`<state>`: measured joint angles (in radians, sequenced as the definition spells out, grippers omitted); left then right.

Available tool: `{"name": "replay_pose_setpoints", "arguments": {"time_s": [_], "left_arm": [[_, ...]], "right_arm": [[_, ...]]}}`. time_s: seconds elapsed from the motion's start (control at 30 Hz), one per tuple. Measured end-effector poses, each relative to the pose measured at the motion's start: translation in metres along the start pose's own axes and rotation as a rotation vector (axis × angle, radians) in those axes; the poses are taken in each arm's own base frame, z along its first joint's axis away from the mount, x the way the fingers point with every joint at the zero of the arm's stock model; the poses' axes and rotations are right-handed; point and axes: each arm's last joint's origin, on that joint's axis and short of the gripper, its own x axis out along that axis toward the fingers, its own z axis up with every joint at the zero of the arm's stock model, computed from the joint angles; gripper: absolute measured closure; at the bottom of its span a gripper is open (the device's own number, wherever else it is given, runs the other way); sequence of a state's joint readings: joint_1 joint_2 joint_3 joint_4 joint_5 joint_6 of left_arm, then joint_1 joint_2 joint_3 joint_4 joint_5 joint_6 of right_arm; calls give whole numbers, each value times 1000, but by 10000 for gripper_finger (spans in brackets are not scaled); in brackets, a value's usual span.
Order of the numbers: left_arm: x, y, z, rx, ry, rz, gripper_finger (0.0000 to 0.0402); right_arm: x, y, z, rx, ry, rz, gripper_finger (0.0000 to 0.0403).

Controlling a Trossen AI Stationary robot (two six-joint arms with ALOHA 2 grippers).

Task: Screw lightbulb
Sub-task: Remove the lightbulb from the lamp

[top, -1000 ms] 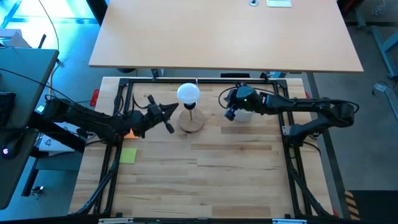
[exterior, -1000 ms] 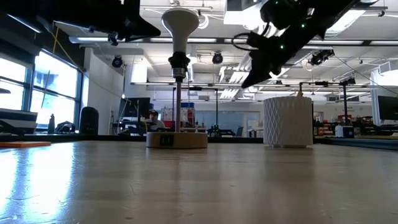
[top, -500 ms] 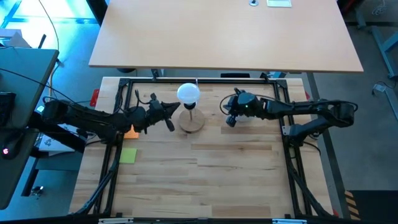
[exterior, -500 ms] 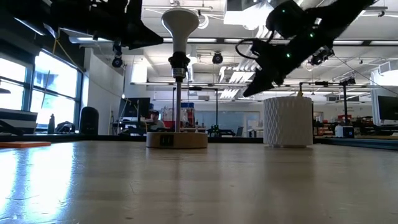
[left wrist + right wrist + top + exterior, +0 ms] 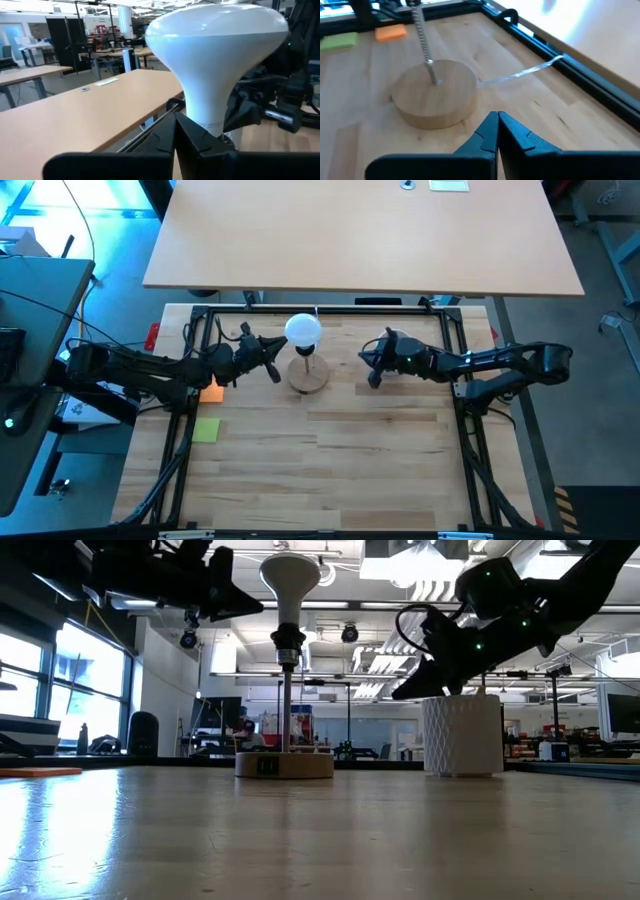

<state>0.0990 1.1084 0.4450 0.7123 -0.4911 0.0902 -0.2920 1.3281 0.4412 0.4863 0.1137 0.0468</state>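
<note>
The wooden table (image 5: 330,440) is carrying everything, and the round wooden base (image 5: 309,375) is serving as the landmark near its far edge. A thin post (image 5: 286,700) is rising from that base, and the lightbulb (image 5: 303,330) is sitting on the post's top, globe upward and neck down in the dark socket. Beside the base, on the right arm's side, a white perforated cup (image 5: 462,735) is standing, and the right gripper (image 5: 372,375) is hanging above and near it, well apart from the base, its fingers pressed together on nothing. The left gripper (image 5: 272,372) is hovering just beside the bulb on the opposite side of the base, fingers likewise closed and empty, their tips lying close under the neck in the left wrist view. An orange block (image 5: 210,391) and a green pad (image 5: 206,430) are lying farther out on that side. Judging from this, the risk is that the closed left fingers are sitting so near the neck that a sideways nudge could tip the tall post or cross-thread a bulb not fully seated.
</note>
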Motion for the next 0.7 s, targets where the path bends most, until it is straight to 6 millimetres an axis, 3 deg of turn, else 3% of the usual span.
{"name": "replay_pose_setpoints", "arguments": {"time_s": [0.7], "left_arm": [[-2,-3,-1,26,8,0,402]], "right_arm": [[-2,-1,19,-2,-202,-35,402]]}}
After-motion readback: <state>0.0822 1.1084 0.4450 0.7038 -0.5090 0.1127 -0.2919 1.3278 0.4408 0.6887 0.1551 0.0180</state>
